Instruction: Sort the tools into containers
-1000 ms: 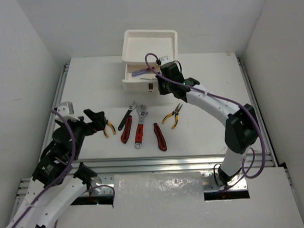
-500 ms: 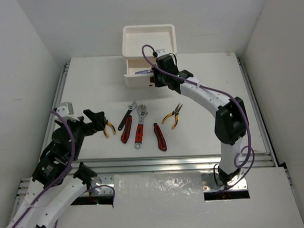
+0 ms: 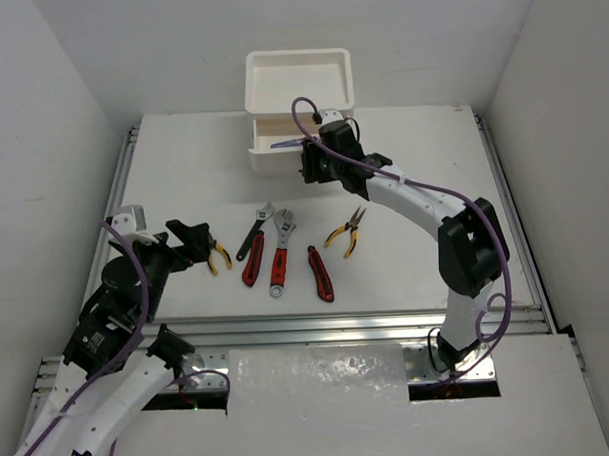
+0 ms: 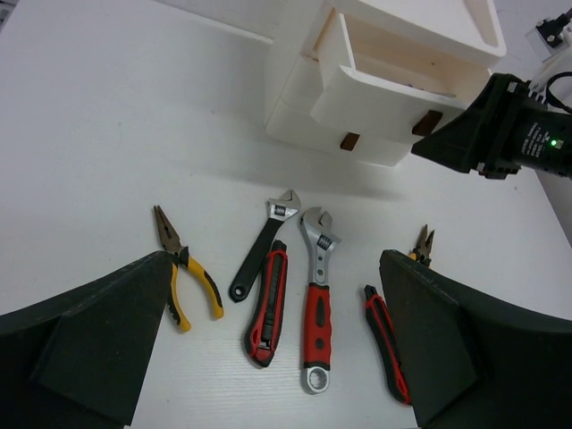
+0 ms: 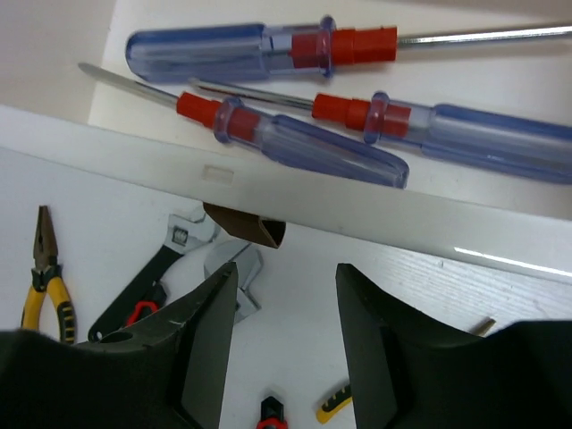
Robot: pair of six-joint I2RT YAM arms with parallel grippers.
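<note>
Three blue-handled screwdrivers in white plastic drawer | my right gripper parted, empty, at its brown handle | next: probably push shut

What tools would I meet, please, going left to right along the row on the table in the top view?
Left yellow pliers → black wrench → red wrench → red utility knife → right yellow pliers.

Screwdrivers in drawer, wrenches before
</note>
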